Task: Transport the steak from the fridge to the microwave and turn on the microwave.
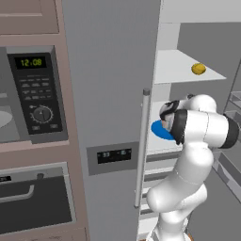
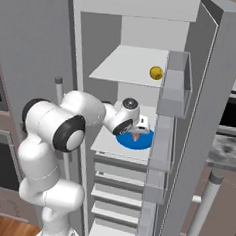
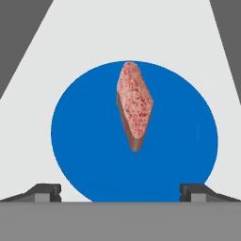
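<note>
The steak [image 3: 135, 106], a small pinkish-red slab, lies on a blue round plate [image 3: 84, 141] on a white middle shelf of the open fridge [image 2: 137, 31]. My gripper [image 3: 120, 192] hovers over the plate with its jaws wide open, one fingertip on each side of the steak and nothing between them. From the right base view the hand [image 2: 142, 126] is reaching into the fridge just above the steak [image 2: 136, 136] and plate [image 2: 144, 142]. The microwave [image 1: 37, 94], with green clock and round dial, is built in to the left of the fridge door [image 1: 113, 84].
A small yellow round item [image 2: 155, 73] sits on the shelf above. The open right door with its grey bins [image 2: 173, 89] stands close beside the hand. A long silver bar handle [image 1: 143, 146] runs down the left door. A dark oven [image 1: 33, 197] lies below the microwave.
</note>
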You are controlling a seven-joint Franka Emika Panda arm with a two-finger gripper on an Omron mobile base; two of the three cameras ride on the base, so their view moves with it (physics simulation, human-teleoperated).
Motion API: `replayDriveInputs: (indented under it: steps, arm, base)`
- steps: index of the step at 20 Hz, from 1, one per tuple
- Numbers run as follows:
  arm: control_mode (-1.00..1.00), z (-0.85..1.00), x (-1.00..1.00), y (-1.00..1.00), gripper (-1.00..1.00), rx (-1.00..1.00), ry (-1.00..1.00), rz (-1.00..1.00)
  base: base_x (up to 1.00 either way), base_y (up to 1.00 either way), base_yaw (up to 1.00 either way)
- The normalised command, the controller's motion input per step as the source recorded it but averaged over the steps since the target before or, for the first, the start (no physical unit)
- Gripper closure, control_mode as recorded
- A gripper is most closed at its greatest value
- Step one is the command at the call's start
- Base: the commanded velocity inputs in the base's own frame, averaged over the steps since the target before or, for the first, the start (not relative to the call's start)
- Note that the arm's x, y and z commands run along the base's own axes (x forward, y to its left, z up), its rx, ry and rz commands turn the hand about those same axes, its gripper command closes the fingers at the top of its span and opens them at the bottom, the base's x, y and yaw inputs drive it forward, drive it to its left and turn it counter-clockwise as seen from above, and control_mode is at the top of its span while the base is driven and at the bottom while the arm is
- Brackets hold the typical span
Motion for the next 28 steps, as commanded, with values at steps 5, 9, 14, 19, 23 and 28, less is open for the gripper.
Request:
replayDriveInputs:
  steps: [5,9,14,19,23,28]
  arm:
    - [-1.0,-0.17,0.29,0.0,-1.0,0.0,0.0,0.0]
    - [-1.0,-0.1,0.32,-0.04,-1.0,0.0,0.0,0.0]
    - [-1.0,-0.12,0.31,-0.08,-1.0,0.0,0.0,0.0]
    - [-1.0,-0.16,0.31,0.0,-1.0,0.0,0.0,0.0]
    - [-1.0,-0.17,0.32,-0.02,-1.0,0.0,0.0,0.0]
    - [-1.0,-0.16,0.26,-0.09,-1.0,0.0,0.0,0.0]
  base:
    - [0.0,0.0,0.0]
    - [0.0,0.0,0.0]
    - [0.0,0.0,0.0]
    - [0.0,0.0,0.0]
    - [0.0,0.0,0.0]
    - [0.0,0.0,0.0]
